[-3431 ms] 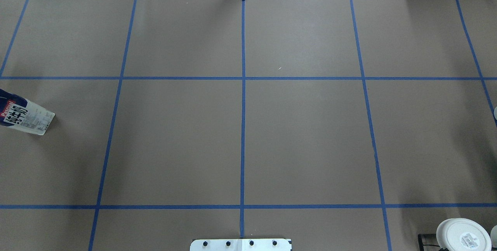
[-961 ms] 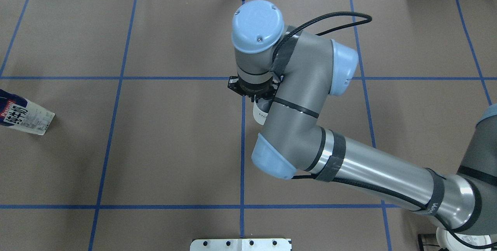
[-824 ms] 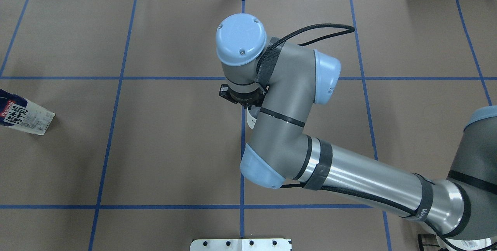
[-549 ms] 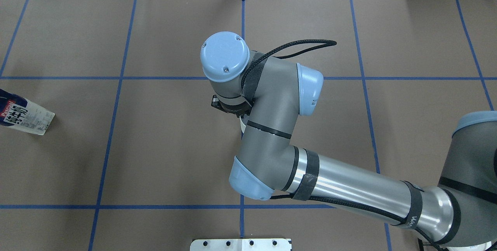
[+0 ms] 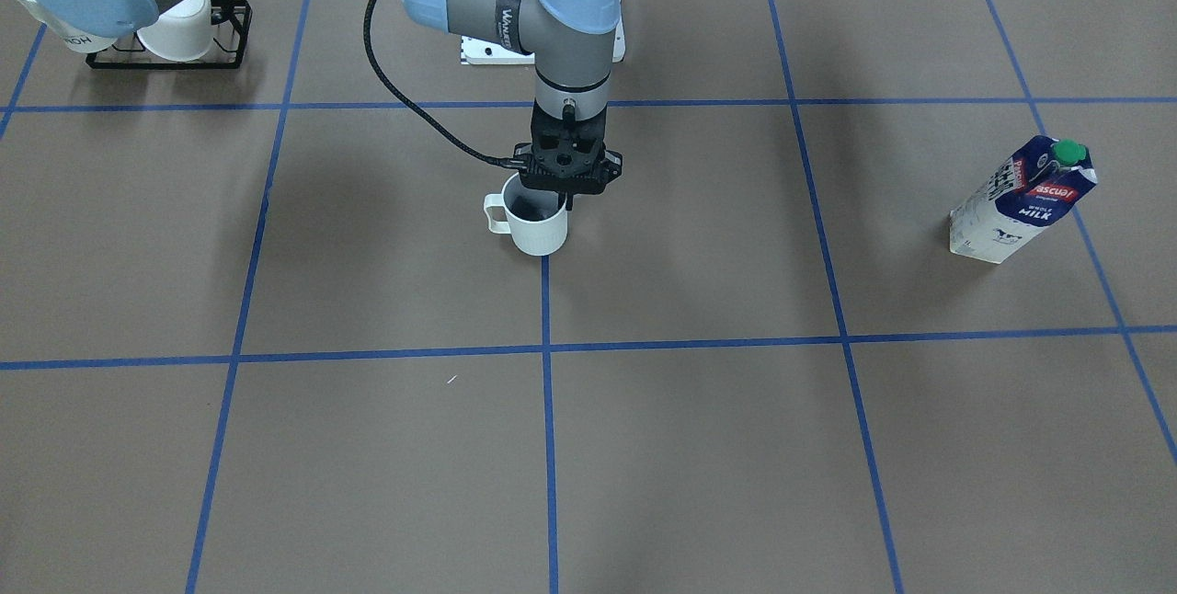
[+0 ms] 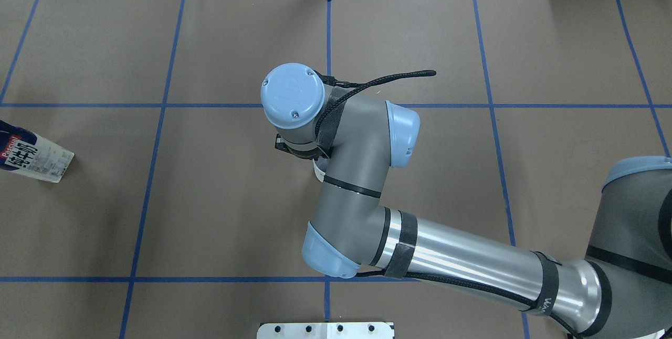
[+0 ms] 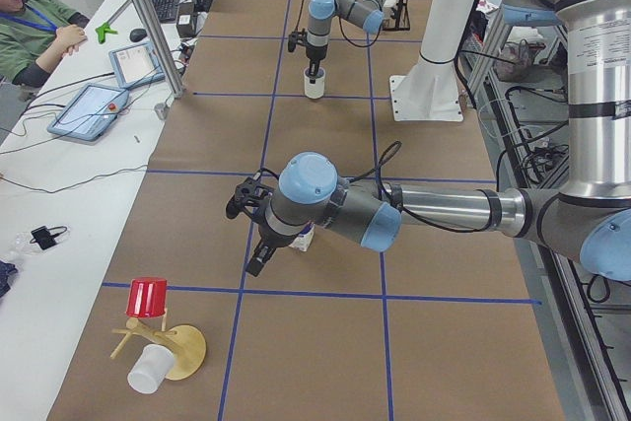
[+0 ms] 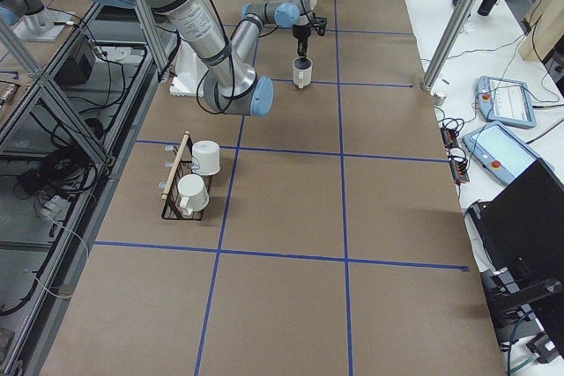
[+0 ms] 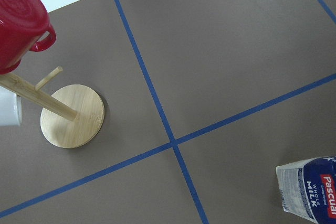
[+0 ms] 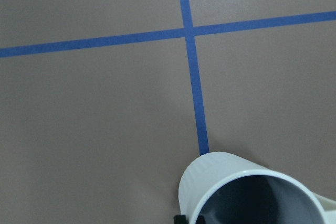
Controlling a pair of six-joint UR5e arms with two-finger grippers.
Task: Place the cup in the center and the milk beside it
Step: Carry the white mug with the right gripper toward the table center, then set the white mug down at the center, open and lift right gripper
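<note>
Front-facing view: right gripper (image 5: pixel 552 200) reaches into the cup (image 5: pixel 537 224), one finger inside the rim, clamped on the wall as far as I can judge; cup sits on the central tape line (image 5: pixel 548 318), handle toward this view's left. Whether its base touches the paper I cannot tell. Milk (image 5: pixel 1021 201) stands upright, well apart, near the table's left end.
Overhead view: right arm (image 6: pixel 367 171) covers nearly all of the cup (image 6: pixel 318 171); only a white sliver shows at the line. Milk (image 6: pixel 32 155) at the far left edge.
Left side view: left gripper (image 7: pixel 258 255) hangs near the milk, which the arm mostly hides; open or closed, cannot tell.
Right side view: cup (image 8: pixel 301 73) under the right gripper (image 8: pixel 302 57), mid-table.
Left wrist view: milk (image 9: pixel 310 192) at the lower right corner, not between any fingers.
Right wrist view: cup (image 10: pixel 247 192) rim at the bottom, over the tape line (image 10: pixel 193 77).
Step in hand: setting the cup at the center.
Next move: let go, lift straight up clear of the rim; then the left arm must fetch the milk.
</note>
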